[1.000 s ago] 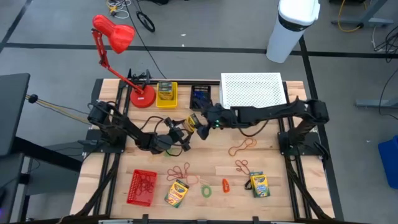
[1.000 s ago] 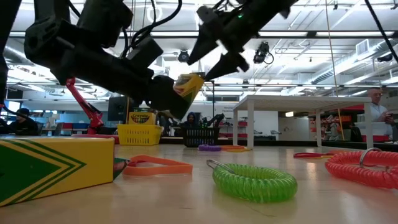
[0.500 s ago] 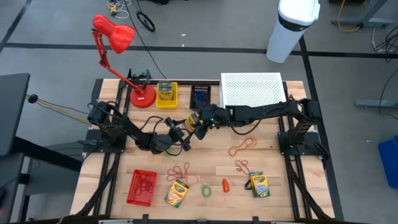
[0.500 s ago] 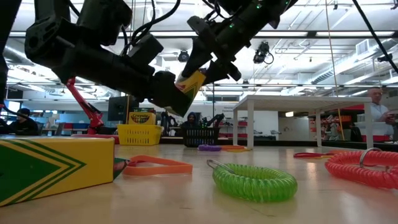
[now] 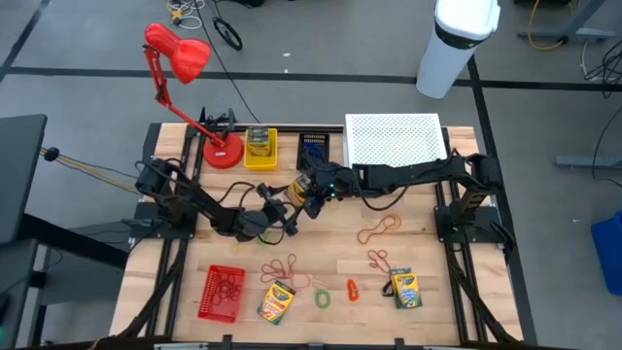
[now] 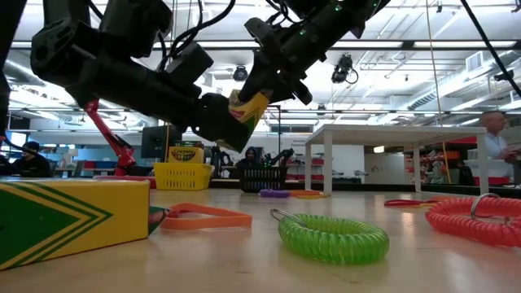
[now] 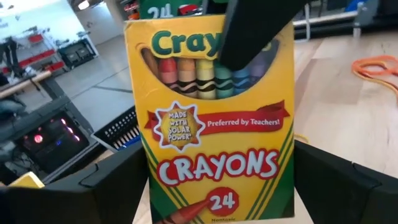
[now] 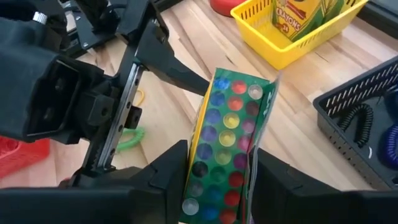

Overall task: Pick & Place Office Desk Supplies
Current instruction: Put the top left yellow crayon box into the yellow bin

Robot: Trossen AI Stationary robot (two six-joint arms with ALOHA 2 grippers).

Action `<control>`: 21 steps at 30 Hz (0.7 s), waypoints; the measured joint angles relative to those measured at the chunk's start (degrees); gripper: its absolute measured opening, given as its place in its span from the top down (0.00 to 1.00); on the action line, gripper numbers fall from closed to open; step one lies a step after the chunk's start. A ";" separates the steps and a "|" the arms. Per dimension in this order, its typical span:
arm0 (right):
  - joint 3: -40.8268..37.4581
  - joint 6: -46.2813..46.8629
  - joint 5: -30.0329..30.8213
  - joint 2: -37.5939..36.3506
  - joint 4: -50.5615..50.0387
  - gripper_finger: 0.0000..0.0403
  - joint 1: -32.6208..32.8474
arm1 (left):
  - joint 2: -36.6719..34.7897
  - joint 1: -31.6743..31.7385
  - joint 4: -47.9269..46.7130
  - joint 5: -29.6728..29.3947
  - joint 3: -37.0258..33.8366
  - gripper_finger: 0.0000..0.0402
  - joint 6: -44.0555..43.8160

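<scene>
A yellow-and-green crayon box point(image 5: 302, 190) hangs in the air above the middle of the table, between both grippers. My left gripper point(image 5: 284, 206) comes from the table's left and is open around the box. My right gripper point(image 5: 313, 189) reaches in from the right and is shut on the box's other end. The left wrist view shows the box's printed front point(image 7: 214, 124), and the right wrist view shows its open top with coloured crayon ends point(image 8: 227, 143). Two more crayon boxes point(image 5: 276, 301) point(image 5: 403, 288) lie flat near the near edge. My left gripper is open around the crayon box at its lower end point(image 7: 158, 193), one finger point(image 7: 118, 186) by each narrow side. The box is lifted clear and stands tilted in the low view point(image 6: 247, 107). My right gripper pinches the box's open top end point(image 8: 211, 124) between its two fingers point(image 8: 165, 174), coming slanted down from the table's right. One finger lies over the front at the window point(image 7: 249, 31).
A yellow basket point(image 5: 260, 160) holding a crayon box, a black basket point(image 5: 314, 154), the white perforated riser point(image 5: 396, 141) and the red lamp point(image 5: 180, 53) line the far edge. Rubber bands point(image 5: 379, 228) point(image 5: 282, 267), a green loop point(image 5: 322, 297), an orange clip point(image 5: 352, 289) and a red basket point(image 5: 222, 292) lie nearer.
My right gripper has moved toward the table's left onto the top end of the crayon box and has shut on it; a second ago it stood open just beside the box. My left gripper kept the box in the air and has now opened.
</scene>
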 joint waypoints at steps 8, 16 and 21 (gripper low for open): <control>-0.04 -1.36 -2.43 -0.02 0.45 0.65 0.02 | -4.96 -2.02 -10.48 0.30 0.00 0.09 -0.05; -0.04 -2.55 -3.50 -0.02 1.05 0.65 0.02 | -9.73 -2.46 -22.39 1.58 0.19 0.09 -4.09; -0.08 -2.84 -3.94 -0.04 0.96 0.65 0.04 | -10.24 -2.71 -25.65 1.97 0.26 0.09 -4.72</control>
